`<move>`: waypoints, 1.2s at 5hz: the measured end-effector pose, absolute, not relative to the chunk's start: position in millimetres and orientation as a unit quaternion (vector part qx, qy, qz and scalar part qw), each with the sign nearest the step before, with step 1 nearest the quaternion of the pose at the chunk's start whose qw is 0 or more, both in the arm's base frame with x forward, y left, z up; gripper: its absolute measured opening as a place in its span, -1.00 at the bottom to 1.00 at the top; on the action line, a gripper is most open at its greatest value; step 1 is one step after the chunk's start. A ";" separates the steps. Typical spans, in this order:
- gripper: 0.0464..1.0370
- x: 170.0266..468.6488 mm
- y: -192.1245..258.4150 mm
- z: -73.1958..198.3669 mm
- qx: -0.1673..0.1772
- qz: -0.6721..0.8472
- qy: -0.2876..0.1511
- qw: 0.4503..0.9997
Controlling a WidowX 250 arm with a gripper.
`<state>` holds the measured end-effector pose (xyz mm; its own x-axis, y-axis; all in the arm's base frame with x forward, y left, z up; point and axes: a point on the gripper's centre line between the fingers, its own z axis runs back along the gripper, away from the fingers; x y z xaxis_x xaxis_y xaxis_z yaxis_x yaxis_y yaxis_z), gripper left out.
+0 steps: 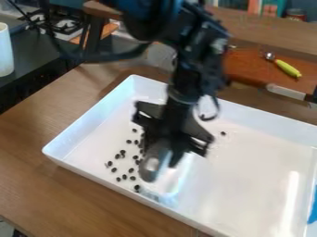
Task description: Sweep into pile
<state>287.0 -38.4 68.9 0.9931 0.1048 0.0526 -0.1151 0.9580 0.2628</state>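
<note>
Clearly, the wooden table point(37, 178) carries a white rectangular tray point(248, 185), and over its left half, as the camera sees it, hangs the black gripper point(163, 164). I cannot tell whether it is clenched or released, or whether the grey rounded piece point(150, 163) at its lower end is a grasped sweeping tool.

The dark pellets point(123, 152) lie on the tray floor, mostly just beside the gripper on the view's left, in 1 loose band that runs down the view towards the tray's near wall. Some sit right against the gripper's outline, perhaps partly hidden by it. On the other side, well apart from that band, lies 1 stray pellet point(223, 133), so the gripper stands between the 2 groups.

That split is what the coming sweep turns on, I'd judge: the stray wants bringing leftward, while the band wants squeezing along its length. The pile looks barely begun; a hard push left could scatter pellets along the wall.
</note>
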 end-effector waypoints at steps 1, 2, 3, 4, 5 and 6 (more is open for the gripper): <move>-0.09 290.3 4.7 66.9 0.161 0.069 -0.025 0.984; -0.09 285.0 37.9 70.2 0.174 0.075 -0.024 0.982; -0.09 275.8 64.0 75.4 0.175 0.083 -0.002 0.981; -0.09 266.8 51.7 97.3 0.130 0.078 -0.003 0.988; -0.09 281.3 10.2 118.4 0.069 0.074 -0.026 0.995; -0.09 299.3 -36.4 142.0 0.024 0.072 -0.059 0.995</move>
